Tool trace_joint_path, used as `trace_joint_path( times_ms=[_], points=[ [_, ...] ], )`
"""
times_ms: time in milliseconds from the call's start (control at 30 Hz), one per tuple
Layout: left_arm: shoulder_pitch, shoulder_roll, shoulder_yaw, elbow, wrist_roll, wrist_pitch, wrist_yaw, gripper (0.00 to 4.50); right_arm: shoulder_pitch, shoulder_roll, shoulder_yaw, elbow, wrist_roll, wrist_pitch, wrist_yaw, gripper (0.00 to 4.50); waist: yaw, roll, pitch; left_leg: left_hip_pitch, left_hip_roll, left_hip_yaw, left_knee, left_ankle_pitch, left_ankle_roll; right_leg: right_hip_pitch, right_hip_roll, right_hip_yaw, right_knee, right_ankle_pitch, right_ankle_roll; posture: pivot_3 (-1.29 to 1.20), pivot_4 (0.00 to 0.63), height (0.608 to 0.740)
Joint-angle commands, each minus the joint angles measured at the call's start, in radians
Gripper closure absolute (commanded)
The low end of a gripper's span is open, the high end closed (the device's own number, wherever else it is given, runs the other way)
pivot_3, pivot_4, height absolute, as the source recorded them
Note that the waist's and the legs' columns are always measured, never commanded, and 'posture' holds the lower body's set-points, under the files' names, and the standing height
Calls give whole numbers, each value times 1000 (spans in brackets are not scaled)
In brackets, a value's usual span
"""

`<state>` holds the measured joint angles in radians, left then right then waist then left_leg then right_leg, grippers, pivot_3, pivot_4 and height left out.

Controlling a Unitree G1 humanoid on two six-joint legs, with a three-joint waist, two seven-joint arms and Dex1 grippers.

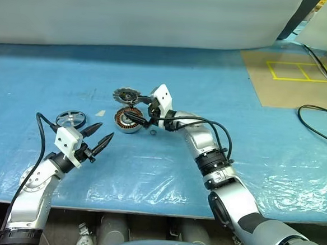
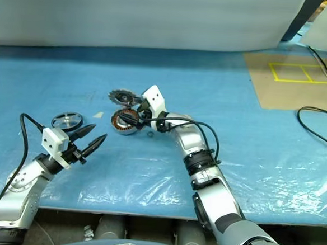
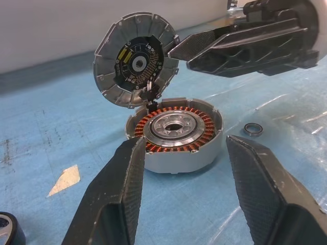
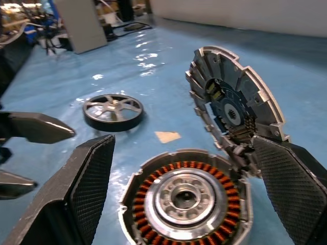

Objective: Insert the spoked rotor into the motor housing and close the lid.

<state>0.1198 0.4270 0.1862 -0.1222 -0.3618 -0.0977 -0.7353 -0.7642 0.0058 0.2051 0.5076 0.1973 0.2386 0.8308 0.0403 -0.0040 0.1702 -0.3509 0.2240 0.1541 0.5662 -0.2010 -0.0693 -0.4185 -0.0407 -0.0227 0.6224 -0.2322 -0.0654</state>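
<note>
The motor housing (image 1: 128,120) lies on the blue sheet, its copper windings (image 4: 153,178) showing around a silver hub. The lid (image 1: 124,94) stands tilted up at the housing's far edge, dark toothed face towards me. My right gripper (image 1: 135,108) is open and reaches in from the right. One finger is up by the lid's rim and the other is high over the housing. The spoked rotor (image 1: 71,118) lies flat to the left. My left gripper (image 1: 107,130) is open and empty, just right of the rotor, pointing at the housing (image 3: 176,133).
A small dark ring (image 3: 253,129) lies on the sheet right of the housing, and a tan scrap (image 1: 99,113) lies between rotor and housing. A brown board with yellow tape (image 1: 290,75) and a black cable (image 1: 321,119) are at the far right. A white backdrop rises behind.
</note>
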Motion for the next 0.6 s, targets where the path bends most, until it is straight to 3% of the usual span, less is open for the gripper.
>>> trace_joint_path(
  times_ms=[33, 167, 367, 600],
  points=[
    [-5, 7, 1, -4, -1, -15, -5, 1893, 32, -34, 20, -130, 60, 56, 125, 0, 1, 0, 0, 0, 0, 0, 0, 0, 0, 0, 0, 0, 0, 0, 0, 0, 150, 740],
    [-5, 10, 5, 0, -7, -17, -11, 1893, 59, -141, 79, -155, -20, -3, 191, 0, 3, 0, 0, 0, 0, 0, 1, 0, 0, 0, 0, 0, 0, 0, 0, 0, 150, 740],
    [8, 9, 9, 6, -26, -23, -40, 1893, 85, -240, 116, -91, -131, -85, 159, 0, -1, 0, 0, 0, 0, 0, 3, 0, 0, 0, 0, 0, 1, 0, 0, 0, 150, 740],
    [8, 4, -4, -5, -35, -9, -63, 1893, 123, -245, 176, -57, -220, -114, 129, 0, -2, 0, 0, 0, 0, 0, 3, 0, 0, 0, 0, 0, 1, 0, 0, 0, 150, 740]
  ],
)
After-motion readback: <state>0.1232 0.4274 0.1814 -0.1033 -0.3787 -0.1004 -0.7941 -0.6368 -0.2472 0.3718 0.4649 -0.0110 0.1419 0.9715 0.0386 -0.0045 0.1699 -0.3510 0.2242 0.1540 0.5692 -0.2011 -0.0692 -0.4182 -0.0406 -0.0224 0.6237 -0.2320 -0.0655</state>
